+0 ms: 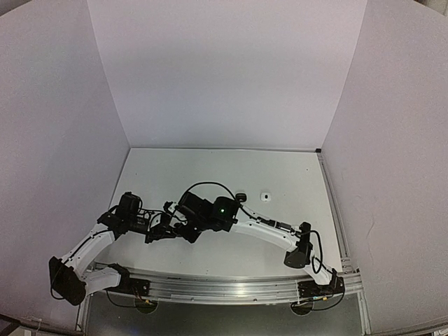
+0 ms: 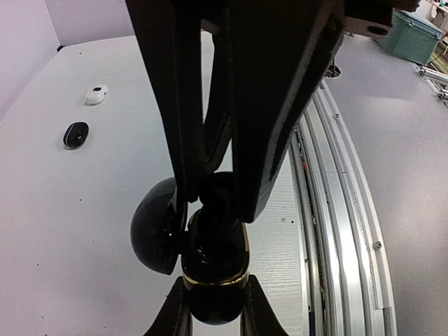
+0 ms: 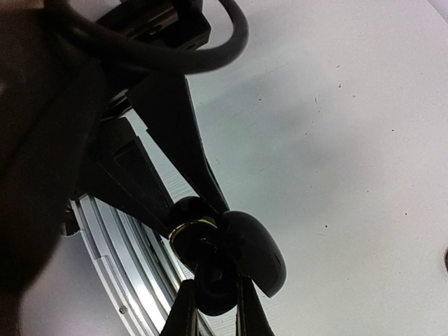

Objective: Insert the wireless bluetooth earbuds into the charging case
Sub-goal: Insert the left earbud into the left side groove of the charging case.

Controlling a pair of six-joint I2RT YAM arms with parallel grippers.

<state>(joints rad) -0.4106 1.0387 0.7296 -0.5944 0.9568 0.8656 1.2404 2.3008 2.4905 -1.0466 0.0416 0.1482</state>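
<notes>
Clamps the charging case (image 2: 210, 278) by its base in the left end effector (image 2: 213, 301), clenched tight, with the lid (image 2: 154, 224) swung open to one side. Pinches what looks like a black earbud (image 2: 217, 227) in the right end effector (image 3: 213, 290), likewise clenched, touching or just inside the gold-rimmed mouth. Meets tip to tip over the near worktop (image 1: 231, 168), close to the rail (image 2: 336, 210).

Turns on one relation: earbud straight along the right fingers' line into the cavity, right arm to push, left only to brace. Cannot read the bud's long axis, nor tell seated from merely resting: black on black, cavity hidden behind fingers.

Shows a small white rounded piece (image 2: 96, 94) and a black one (image 2: 75, 134) lying well apart, too small to name as bud or case.
</notes>
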